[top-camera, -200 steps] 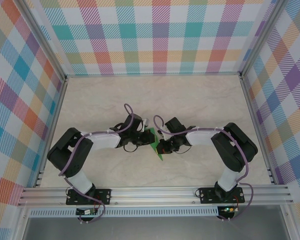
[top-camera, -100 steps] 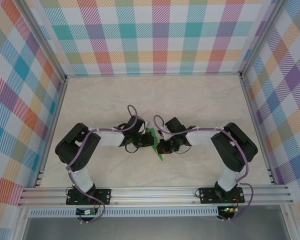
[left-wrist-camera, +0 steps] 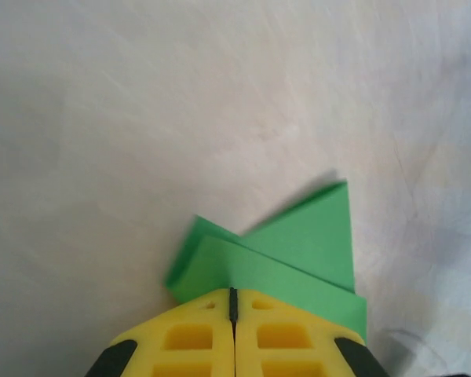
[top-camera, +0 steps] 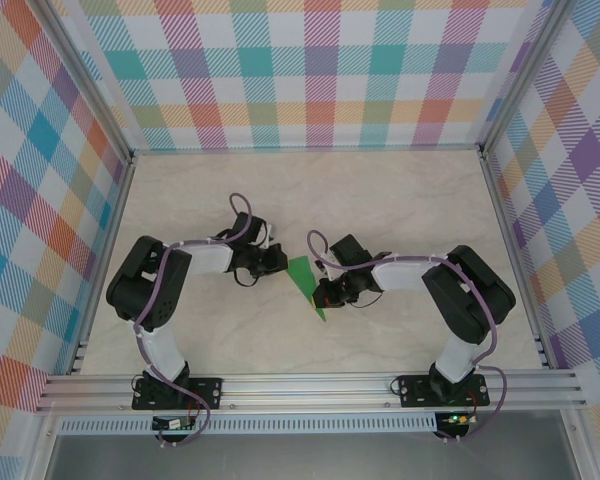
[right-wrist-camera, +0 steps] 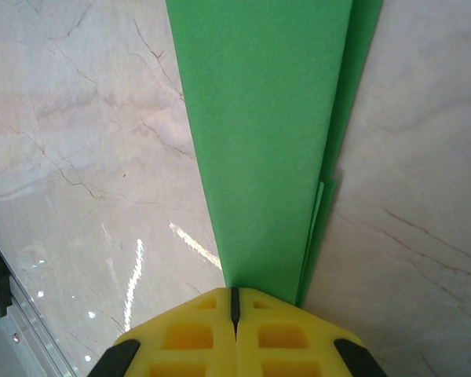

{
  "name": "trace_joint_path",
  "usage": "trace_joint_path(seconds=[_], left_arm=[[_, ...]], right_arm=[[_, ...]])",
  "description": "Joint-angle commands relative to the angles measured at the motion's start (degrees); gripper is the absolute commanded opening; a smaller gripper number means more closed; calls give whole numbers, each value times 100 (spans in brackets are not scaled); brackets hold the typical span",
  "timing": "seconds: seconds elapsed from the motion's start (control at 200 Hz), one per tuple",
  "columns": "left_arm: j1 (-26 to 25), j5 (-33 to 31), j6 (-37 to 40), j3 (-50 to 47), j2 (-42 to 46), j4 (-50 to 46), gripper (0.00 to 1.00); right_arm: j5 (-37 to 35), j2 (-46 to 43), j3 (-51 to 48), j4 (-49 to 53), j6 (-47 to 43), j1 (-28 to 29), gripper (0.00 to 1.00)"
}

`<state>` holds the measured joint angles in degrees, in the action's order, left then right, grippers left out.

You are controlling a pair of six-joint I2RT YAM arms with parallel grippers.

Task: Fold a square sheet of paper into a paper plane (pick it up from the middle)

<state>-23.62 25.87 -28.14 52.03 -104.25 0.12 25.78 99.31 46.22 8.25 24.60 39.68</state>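
Note:
The square sheet of paper (top-camera: 301,277) lies on the table as a slim, pointed green dart of folded layers, its point toward the near edge. My left gripper (top-camera: 278,262) is shut just left of the dart's wide end. In the left wrist view the paper (left-wrist-camera: 298,243) lies flat just past the shut left gripper (left-wrist-camera: 233,290), not between the jaws. My right gripper (top-camera: 323,295) is shut with its tips down on the dart's lower half. In the right wrist view the paper (right-wrist-camera: 259,141) runs as a long strip away from under the shut right gripper (right-wrist-camera: 235,290).
The pale marble table (top-camera: 400,200) is boxed in by checked walls (top-camera: 320,70) at the back and both sides. An aluminium rail (top-camera: 310,385) carrying both arm bases runs along the near edge.
My left gripper has drawn back to the left and down, off the paper, uncovering its wide end. The right arm and the paper have stayed put.

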Motion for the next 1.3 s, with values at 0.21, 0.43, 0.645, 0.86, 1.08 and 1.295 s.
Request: trace_joint_path(seconds=[0.21, 0.43, 0.645, 0.86, 1.08, 1.295], left_arm=[[691, -507, 313, 232, -299, -394, 6], [709, -715, 386, 515, 99, -798, 10], [533, -719, -163, 180, 965, -808, 27], [-64, -1205, -720, -12, 1621, -1263, 41], [-662, -2304, -1285, 77, 2104, -2276, 58], [-1088, -2735, -1922, 132, 2391, -2643, 84]], right_arm=[[-271, 180, -253, 775, 5, -22, 0], [-248, 133, -235, 755, 57, -22, 0], [-82, -161, -176, 457, 380, -22, 4], [-353, -850, 233, 220, 823, -22, 17], [-2192, -1720, 174, 379, 1020, -37, 58], [-3067, -1985, 194, 854, 759, -366, 100]])
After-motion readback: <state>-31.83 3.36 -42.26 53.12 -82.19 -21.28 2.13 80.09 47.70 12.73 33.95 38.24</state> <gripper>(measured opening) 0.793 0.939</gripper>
